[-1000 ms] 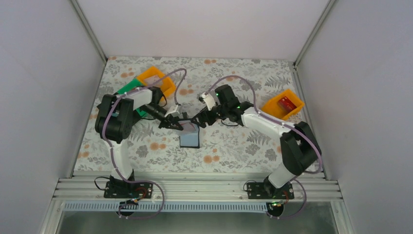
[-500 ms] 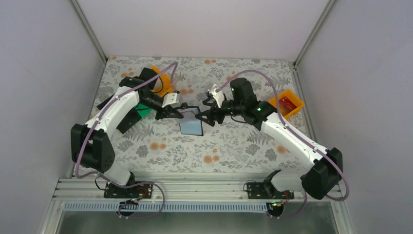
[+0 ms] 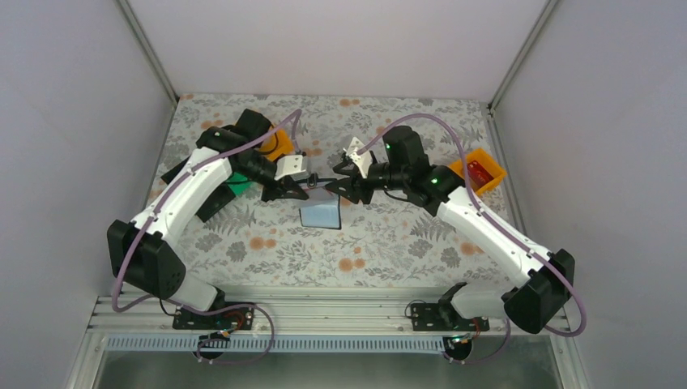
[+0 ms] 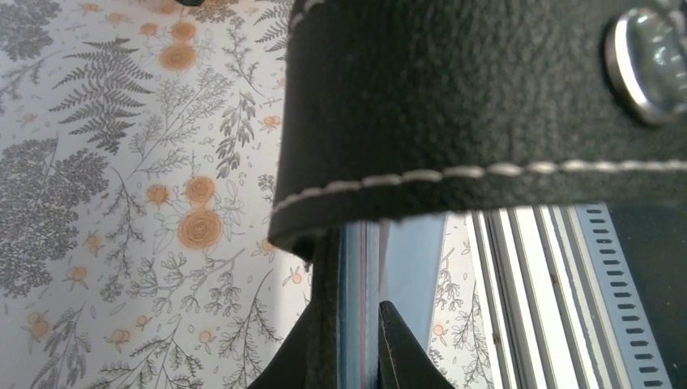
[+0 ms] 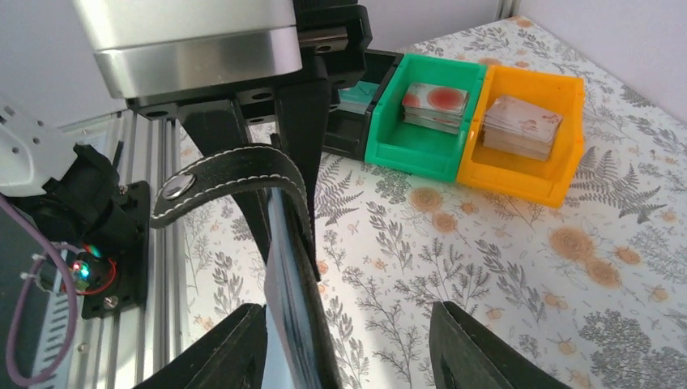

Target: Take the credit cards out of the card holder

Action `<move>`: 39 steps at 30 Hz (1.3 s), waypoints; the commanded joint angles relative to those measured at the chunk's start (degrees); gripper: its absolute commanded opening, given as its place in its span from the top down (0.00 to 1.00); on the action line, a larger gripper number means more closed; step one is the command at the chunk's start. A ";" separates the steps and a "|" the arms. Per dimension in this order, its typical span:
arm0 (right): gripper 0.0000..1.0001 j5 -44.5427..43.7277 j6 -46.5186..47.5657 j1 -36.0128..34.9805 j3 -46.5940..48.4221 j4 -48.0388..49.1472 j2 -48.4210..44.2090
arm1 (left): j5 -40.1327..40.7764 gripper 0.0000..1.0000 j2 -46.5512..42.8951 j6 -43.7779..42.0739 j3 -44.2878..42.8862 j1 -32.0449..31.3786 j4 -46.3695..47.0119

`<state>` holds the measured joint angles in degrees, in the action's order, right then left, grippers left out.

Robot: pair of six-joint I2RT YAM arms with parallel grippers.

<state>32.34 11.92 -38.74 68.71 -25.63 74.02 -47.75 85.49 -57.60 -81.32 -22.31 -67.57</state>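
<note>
Right wrist — green tray [image 5: 409, 158], orange tray [image 5: 518, 174] hold cards [image 5: 525, 123].

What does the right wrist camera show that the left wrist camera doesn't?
Only the right wrist view: the green tray and orange tray, each with stacked cards, and the right gripper open around the holder. Only the left wrist view: a close-up of the left gripper shut on the holder's edge. Both: the holder's stitched strap with its snap, and the floral table.
</note>
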 commanded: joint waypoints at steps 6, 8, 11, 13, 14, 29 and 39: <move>0.66 -2.68 0.53 -0.55 -0.48 -0.84 1.13 | 0.07 0.98 -2.14 0.73 -0.82 -1.29 -1.26; 0.61 -1.69 0.83 -0.56 -0.75 -1.04 1.08 | 0.25 0.98 -2.67 0.66 -0.54 -1.42 -1.04; 0.53 0.06 1.30 -0.55 -1.14 -1.44 1.12 | 0.30 0.98 -2.59 0.67 -0.51 -1.46 -1.26; 0.54 0.40 1.35 -0.55 -1.52 -1.38 1.54 | 0.29 0.98 -2.31 0.61 -0.50 -1.51 -1.27; 0.55 0.44 1.39 -0.55 -1.56 -1.42 1.84 | 0.29 0.98 -2.28 0.57 -0.51 -1.57 -1.21; 0.76 2.82 1.61 -0.63 -1.78 -0.25 4.12 | -0.20 0.98 -1.89 -0.54 -2.41 -2.56 -1.40; 0.96 0.77 -2.50 0.37 -4.67 5.26 -1.45 | 1.46 0.43 -4.85 0.04 -2.35 -2.37 -0.21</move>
<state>36.36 12.62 -39.13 65.45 -24.93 75.83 -44.12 84.27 -57.54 -81.91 -24.32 -68.58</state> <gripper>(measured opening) 0.104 0.501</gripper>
